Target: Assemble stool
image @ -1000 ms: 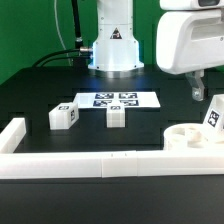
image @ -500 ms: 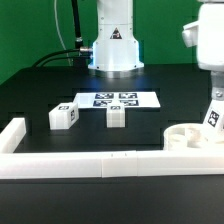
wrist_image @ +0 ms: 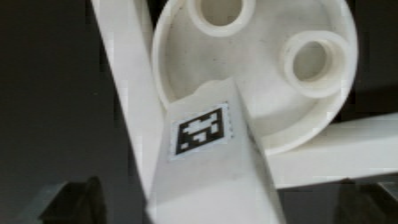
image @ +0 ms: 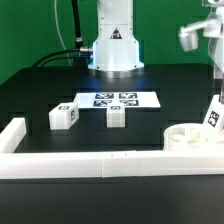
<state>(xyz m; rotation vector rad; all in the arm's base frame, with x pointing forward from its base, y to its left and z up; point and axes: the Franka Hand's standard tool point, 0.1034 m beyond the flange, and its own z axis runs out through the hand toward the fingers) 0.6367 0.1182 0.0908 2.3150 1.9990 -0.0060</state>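
The round white seat disc (image: 188, 137) with socket holes lies by the rail at the exterior view's right; it also shows in the wrist view (wrist_image: 267, 60). My gripper (image: 217, 92) is open at a white leg (image: 213, 114) with a square tag that stands tilted over the seat's far right side. In the wrist view the leg (wrist_image: 205, 135) runs between the dark fingers (wrist_image: 80, 200) of my gripper (wrist_image: 214, 205). Two more tagged legs (image: 64, 115) (image: 116, 116) lie on the black table.
The marker board (image: 117, 99) lies flat behind the two loose legs. A long white rail (image: 100, 163) borders the front of the table, with a short corner piece (image: 12, 132) at the exterior view's left. The robot base (image: 112, 45) stands at the back.
The arm's hand has turned in place at the exterior view's right and now shows smaller. The tilted leg has stayed over the seat's right side.
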